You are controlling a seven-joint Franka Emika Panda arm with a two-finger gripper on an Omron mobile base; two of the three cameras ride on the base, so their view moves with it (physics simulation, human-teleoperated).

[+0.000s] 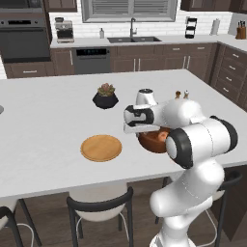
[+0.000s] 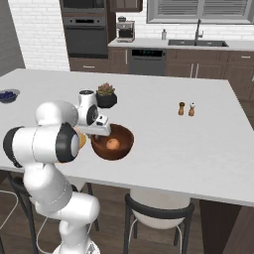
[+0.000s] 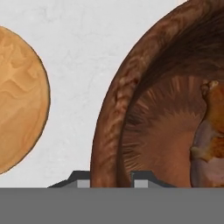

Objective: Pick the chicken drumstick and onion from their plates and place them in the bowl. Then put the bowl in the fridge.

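- We see the gripper (image 3: 111, 180) straddling the bowl (image 3: 131, 87) rim on the wooden-plate (image 3: 17, 100) side.
- Jaws part-open, one fingertip each side of the wall, nothing clamped yet.

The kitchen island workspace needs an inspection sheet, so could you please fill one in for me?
Surface: white island counter, unmarked.
Job's things: dark reddish-brown wooden bowl holds the round orange-tan onion and lumpy orange-brown drumstick; flat tan wooden plate beside it is bare.
Clutter: black faceted succulent pot, salt and pepper shakers, small blueberry bowl.
Claw: claw straddles the bowl's rim; closure cannot be judged.
Cables: nothing seen.
Surroundings: black stools, sink, wall oven.
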